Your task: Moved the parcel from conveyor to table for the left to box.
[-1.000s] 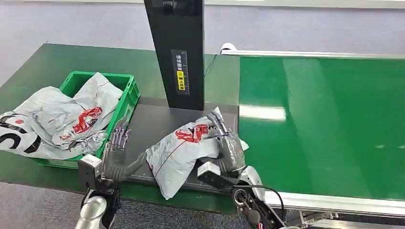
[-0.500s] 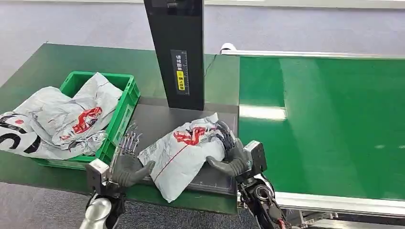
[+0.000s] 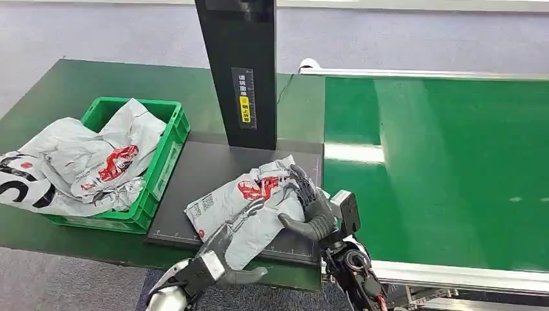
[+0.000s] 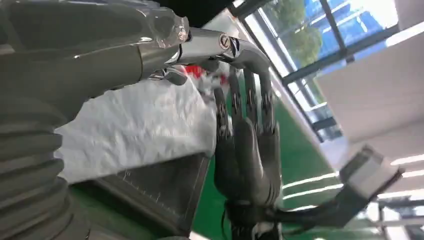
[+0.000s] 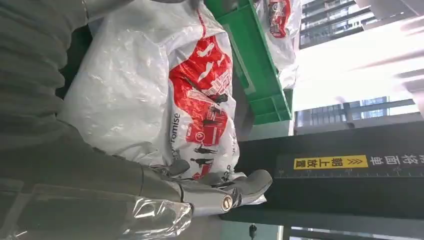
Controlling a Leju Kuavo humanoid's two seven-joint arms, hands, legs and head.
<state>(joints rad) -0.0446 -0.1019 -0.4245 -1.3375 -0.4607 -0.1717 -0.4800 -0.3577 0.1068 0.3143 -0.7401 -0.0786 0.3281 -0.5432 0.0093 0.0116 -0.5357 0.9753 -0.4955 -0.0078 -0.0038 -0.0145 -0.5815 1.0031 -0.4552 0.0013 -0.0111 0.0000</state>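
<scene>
The left hand (image 3: 223,249) reached over the parcel's near corner, fingers spread along its crumpled side, not visibly clamped. Just past those fingers the parcel (image 3: 249,201) lay on the dark table mat (image 3: 194,175). The right hand (image 3: 311,207) curled its fingers on the far end. The bag looked light, soft and slippery (it creased wherever fingers pressed), so a grasp across the bunched middle seemed safest. Red artwork carried the partial word "romise". Beyond stood the black post (image 3: 243,71) with a readable yellow label, and the green crate (image 3: 169,133).
</scene>
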